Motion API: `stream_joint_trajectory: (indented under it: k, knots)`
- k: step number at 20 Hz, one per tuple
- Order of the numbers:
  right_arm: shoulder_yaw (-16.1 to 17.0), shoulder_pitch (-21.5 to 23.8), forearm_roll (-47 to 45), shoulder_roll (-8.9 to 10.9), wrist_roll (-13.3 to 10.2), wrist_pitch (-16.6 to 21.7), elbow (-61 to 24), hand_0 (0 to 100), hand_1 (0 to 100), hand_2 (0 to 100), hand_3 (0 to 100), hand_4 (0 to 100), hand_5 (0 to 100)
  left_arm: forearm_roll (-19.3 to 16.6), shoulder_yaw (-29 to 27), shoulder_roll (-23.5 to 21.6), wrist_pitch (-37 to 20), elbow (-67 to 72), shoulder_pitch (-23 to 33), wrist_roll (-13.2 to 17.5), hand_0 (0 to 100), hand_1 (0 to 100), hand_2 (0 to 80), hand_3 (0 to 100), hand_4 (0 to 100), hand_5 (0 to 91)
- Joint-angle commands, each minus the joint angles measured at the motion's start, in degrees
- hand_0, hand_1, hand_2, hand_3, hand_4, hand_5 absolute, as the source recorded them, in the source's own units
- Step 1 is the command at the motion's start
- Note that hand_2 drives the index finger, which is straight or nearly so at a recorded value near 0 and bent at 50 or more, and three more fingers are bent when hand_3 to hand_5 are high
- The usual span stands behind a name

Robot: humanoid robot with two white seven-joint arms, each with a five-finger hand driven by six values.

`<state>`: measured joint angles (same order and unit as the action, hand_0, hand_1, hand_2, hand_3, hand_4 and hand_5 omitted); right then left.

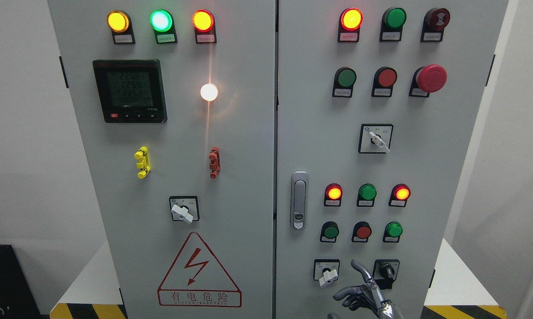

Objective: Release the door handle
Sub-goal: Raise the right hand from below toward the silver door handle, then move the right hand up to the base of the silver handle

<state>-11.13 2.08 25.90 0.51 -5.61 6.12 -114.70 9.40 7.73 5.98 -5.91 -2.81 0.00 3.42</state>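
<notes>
A grey electrical cabinet with two doors fills the wall ahead. The door handle sits upright on the right door, just beside the centre seam, a silver lever with a keyhole at its lower end. Nothing is touching it.

The right robot hand shows at the bottom edge, at about five o'clock from the handle and well apart from it. Its fingers are curled, except one reaching up in front of the panel, and they hold nothing. The arm seems to come in from the lower right, though only a short stretch of it shows. The hand is between two rotary selector switches: a white-knobbed one at its ten o'clock and a black-knobbed one at its one o'clock.

Above the hand are two rows of round lamps and buttons; in the upper row a lit red lamp is nearest the handle. At the right door's one o'clock is a big red mushroom stop button.

On the left door a digital meter shows pale digits too small to read. At its three o'clock a white lamp glares. Lower down there is a red-bordered lightning warning triangle.
</notes>
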Motion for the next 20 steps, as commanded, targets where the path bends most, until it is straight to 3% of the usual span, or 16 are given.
stream_joint_trajectory:
  k: [1, 10, 20]
  knots:
    - [-2.14, -1.64, 10.64, 0.19, -2.38, -0.05, 2.37, 38, 42, 0, 100, 100, 100, 0.00, 0.00, 0.00, 0.02, 0.00, 0.53, 0.01, 12, 56, 0.0, 0, 0, 0.0]
    - [-2.05, -4.98, 23.49, 0.19, -5.47, 0.04, 6.50, 37, 41, 0, 100, 100, 100, 0.00, 0.00, 0.00, 0.02, 0.00, 0.44, 0.01, 12, 56, 0.0, 0, 0, 0.0]
    - [-2.05, -7.09, 33.51, 0.19, -5.64, -0.14, 6.94, 36, 41, 0, 100, 100, 100, 0.00, 0.00, 0.00, 0.02, 0.00, 0.44, 0.01, 12, 56, 0.0, 0, 0, 0.0]
